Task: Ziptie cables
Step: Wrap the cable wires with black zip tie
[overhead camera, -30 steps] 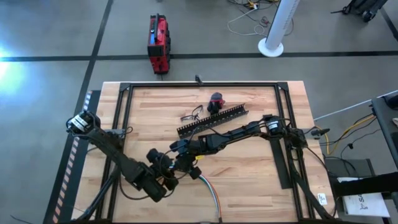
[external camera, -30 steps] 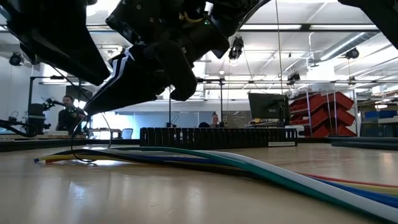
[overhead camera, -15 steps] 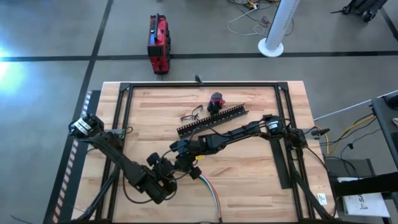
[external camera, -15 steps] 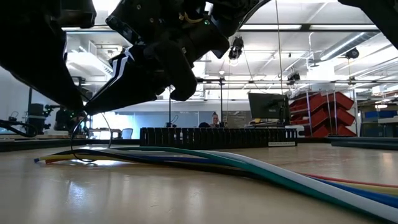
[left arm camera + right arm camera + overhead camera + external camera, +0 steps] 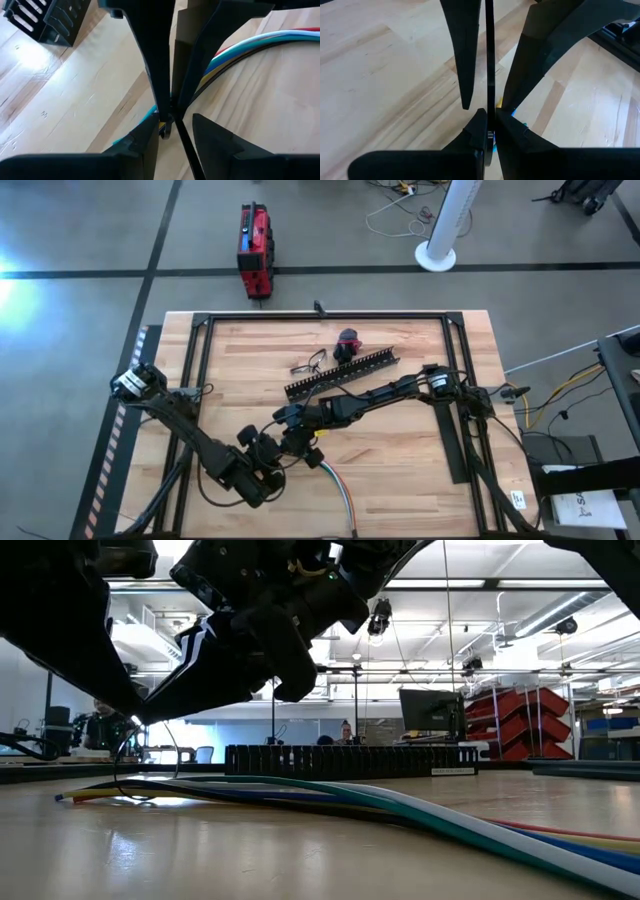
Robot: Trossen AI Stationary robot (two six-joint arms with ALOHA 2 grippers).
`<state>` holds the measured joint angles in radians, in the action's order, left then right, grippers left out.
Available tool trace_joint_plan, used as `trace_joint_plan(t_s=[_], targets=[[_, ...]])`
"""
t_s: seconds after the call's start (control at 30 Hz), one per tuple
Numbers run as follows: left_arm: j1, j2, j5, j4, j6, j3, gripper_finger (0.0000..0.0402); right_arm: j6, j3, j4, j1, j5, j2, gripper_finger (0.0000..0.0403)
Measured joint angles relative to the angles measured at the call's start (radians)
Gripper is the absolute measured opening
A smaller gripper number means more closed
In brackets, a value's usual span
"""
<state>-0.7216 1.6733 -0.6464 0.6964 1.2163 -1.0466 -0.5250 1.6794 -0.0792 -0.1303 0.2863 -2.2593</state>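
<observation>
Now left claw [image 5: 272,465] drawn nearer the cables [image 5: 340,498] — seemingly narrower, right claw [image 5: 300,448] unmoved

Table [image 5: 400,470]: pale butcher-block wood, planks jointed, satin sheen, glare patches in the low view. Cables [image 5: 420,808]: smooth glossy plastic jackets. Ziptie [image 5: 489,60]: thin black plastic, smooth, slightly shiny. Slotted duct [image 5: 342,373]: matt black rigid plastic. Left gripper fingers [image 5: 220,145] and right gripper fingers [image 5: 512,132]: matt black plastic, flat faces. Table frame rails [image 5: 320,316]: black metal, matt.
</observation>
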Motion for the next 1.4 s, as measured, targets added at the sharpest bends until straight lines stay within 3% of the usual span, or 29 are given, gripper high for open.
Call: trace_joint_plan(t_s=[0.2,0.67,1.0,1.23,1.4], targets=[[0.003,-0.013,0.001,0.001,0.006,-0.003,0.0111,0.001,0.0,-0.001,0.0,0.0,0.0,0.0009],[0.003,-0.014,0.011,0.01,0.0,-0.007,0.0062,0.0,0.0,-0.002,0.0,0.0,0.0,0.0009],[0.003,-0.013,0.006,0.013,0.003,-0.006,0.0059,0.001,0.0,-0.002,0.0,0.0,0.0,0.0009],[0.001,-0.014,-0.02,0.074,0.117,-0.006,0.001,0.007,0.0,0.003,0.003,-0.009,0.0,0.0009],[-0.019,-0.015,-0.024,0.082,0.156,-0.006,0.0004,0.01,0.0,0.005,0.002,-0.008,0.002,0.0009]])
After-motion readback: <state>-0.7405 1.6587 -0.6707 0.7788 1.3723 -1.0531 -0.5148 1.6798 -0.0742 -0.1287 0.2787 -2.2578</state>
